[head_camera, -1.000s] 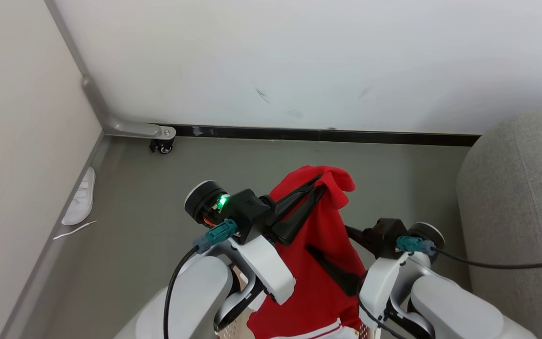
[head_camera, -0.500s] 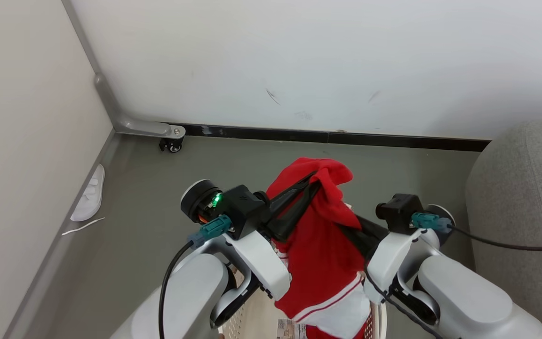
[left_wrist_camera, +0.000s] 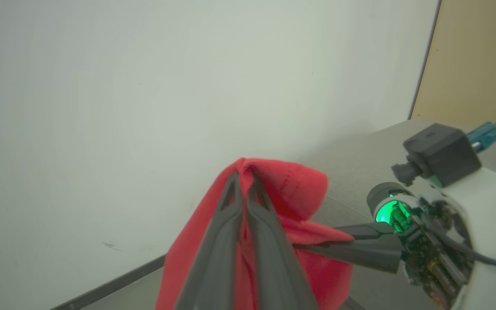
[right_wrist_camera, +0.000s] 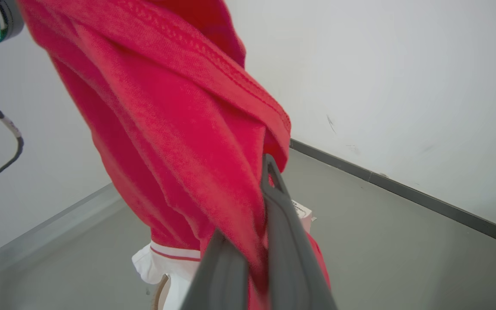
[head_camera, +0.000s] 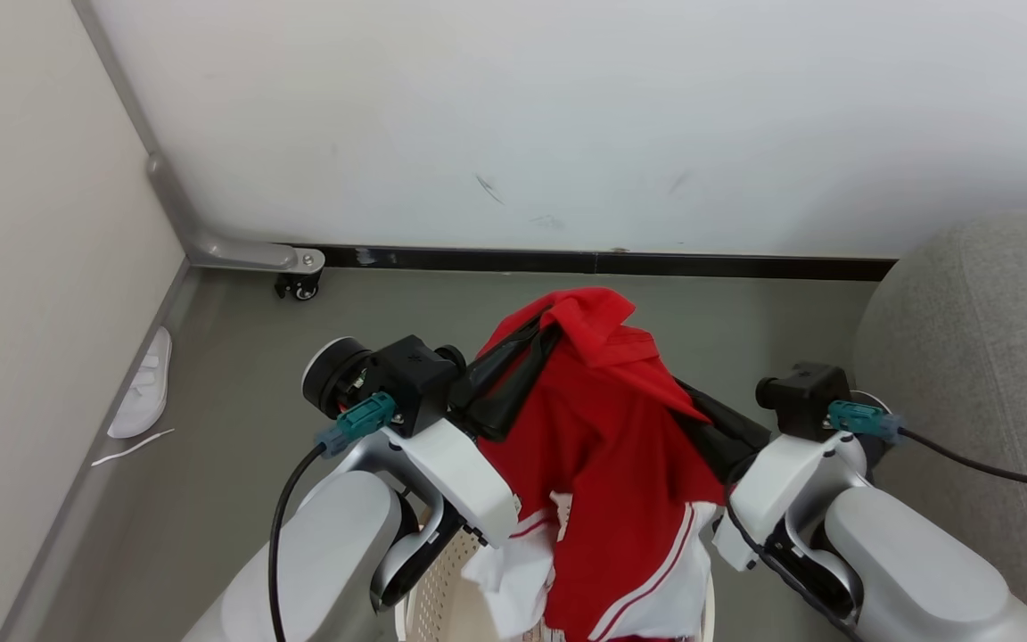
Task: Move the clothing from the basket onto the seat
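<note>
Head view is showing the left gripper (head_camera: 542,328) and right gripper (head_camera: 690,403) both clamping the bright red soft fabric garment (head_camera: 607,419), hanging lengthwise down mid-frame over the cream perforated plastic basket (head_camera: 429,606) at bottom centre, while the grey woven seat (head_camera: 977,357) is lying at the right edge, nearer the right gripper.

White slipper (head_camera: 141,397) lies beside the beige wall (head_camera: 23,267).

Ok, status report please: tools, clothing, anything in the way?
Left tool and right tool both shut on red garment. Garment hangs above basket. Nothing seen blocking the seat at right.
</note>
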Robot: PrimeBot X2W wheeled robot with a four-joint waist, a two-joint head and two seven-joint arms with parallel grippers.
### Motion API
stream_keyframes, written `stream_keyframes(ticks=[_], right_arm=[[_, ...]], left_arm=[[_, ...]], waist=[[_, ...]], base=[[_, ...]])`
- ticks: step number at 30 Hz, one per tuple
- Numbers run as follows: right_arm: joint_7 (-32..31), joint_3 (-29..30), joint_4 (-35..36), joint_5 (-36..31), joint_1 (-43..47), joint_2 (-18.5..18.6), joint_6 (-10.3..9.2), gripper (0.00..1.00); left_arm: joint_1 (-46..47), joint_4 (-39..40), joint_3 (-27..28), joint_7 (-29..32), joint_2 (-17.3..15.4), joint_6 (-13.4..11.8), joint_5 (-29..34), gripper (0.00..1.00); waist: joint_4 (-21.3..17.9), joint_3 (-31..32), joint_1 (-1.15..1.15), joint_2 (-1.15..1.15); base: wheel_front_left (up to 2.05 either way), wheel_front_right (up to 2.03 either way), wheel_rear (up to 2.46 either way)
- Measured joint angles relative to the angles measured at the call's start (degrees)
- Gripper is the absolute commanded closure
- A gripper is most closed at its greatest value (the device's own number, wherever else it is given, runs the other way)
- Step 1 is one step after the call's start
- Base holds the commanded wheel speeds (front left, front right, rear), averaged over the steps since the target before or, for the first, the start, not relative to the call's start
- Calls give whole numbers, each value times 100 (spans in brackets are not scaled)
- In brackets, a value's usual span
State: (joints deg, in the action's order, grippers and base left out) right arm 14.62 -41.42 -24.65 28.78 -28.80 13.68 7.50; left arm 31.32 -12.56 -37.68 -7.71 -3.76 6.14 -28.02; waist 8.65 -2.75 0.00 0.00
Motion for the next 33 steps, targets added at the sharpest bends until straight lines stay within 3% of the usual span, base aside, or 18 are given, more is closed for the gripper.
stream_keyframes(ticks=[1, 2, 16, 33], right_arm=[[0, 47, 19, 0, 53, 14, 0, 100], [0, 113, 38, -1, 88, 24, 0, 100], [0, 1113, 656, -319, 469, 134, 0, 100], [0, 1866, 1352, -625, 777, 265, 0, 100]], left_arm=[[-4, -5, 5, 0, 3, -37, -22, 9], [-8, -18, 9, 0, 4, -46, -27, 0], [-265, -32, 31, -43, -185, -103, -71, 0], [-492, 34, -153, -154, -241, -77, -111, 0]], waist=[[-15, 9, 0, 0], [-30, 19, 0, 0], [-296, 65, 0, 0], [-677, 61, 0, 0]], base=[[0, 0, 0], [0, 0, 0], [0, 0, 0], [0, 0, 0]])
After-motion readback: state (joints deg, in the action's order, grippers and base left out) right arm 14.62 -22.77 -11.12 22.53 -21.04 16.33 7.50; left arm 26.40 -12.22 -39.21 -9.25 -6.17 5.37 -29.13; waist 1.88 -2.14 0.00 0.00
